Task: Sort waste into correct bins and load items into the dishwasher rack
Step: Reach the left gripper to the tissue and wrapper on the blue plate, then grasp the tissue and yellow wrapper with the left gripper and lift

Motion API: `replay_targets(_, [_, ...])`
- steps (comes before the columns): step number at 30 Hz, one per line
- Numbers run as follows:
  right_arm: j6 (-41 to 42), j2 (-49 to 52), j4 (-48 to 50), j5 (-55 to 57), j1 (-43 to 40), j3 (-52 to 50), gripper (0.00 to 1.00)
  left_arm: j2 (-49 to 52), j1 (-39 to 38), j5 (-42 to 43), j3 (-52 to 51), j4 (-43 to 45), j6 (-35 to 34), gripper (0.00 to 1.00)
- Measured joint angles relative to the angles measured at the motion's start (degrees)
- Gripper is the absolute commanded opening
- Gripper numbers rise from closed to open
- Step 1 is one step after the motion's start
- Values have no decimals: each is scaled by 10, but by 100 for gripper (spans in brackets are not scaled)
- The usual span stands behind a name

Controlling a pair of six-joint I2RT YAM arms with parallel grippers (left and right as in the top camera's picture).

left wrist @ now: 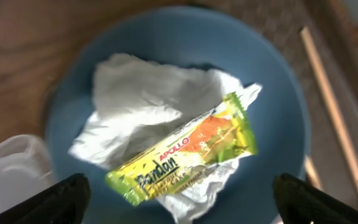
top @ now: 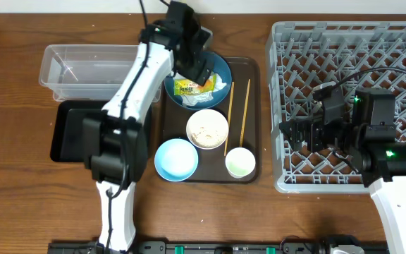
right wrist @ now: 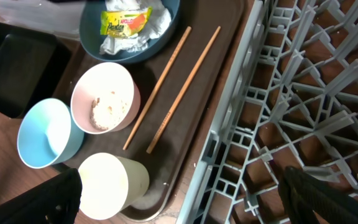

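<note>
**A:** What is sitting at the far left of the overhead view?

**B:** The clear tub (top: 90, 67) is lying at the upper left. The black tray (top: 69, 134) is lying just below it, and the left arm is partly covering that tray.

**A:** And moving right?

**B:** The left gripper (left wrist: 182, 199) is hanging over the dark blue plate (top: 222, 68), which is resting at the top of the brown serving tray (top: 254, 77). Its jaws are standing wide apart and gripping nothing.

**A:** What is lying on the plate?

**B:** The crumpled tissue (left wrist: 142, 93) is lying there. The yellow-green wrapper (left wrist: 185, 152) is lying slantwise on top of it, between the two fingertips in the wrist view.

**A:** And further down the tray?

**B:** The cream bowl (right wrist: 122, 79) is standing in the middle and holding the heap of crumbs (right wrist: 106, 109). The light blue bowl (right wrist: 42, 134) is sitting at the lower left of it. The small pale cup (right wrist: 107, 180) is sitting at the lower right.

**A:** Where are the chopsticks?

**B:** The two chopsticks (top: 230, 116) are lying side by side, slightly apart, just right of the cream bowl.

**A:** And at the right edge?

**B:** The grey rack (top: 400, 49) is filling the right side. The right gripper (top: 291, 135) is hovering over its lower left part and pointing toward the tray. Its jaws are spread wide and holding nothing.
</note>
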Motion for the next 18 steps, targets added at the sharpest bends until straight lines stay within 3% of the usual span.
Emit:
replay_targets(8, [0, 0, 0, -1, 0, 0, 99, 70, 0, 0, 0, 39, 40, 98])
replay_targets(18, [0, 0, -2, -2, 0, 0, 99, 88, 0, 0, 0, 102, 47, 98])
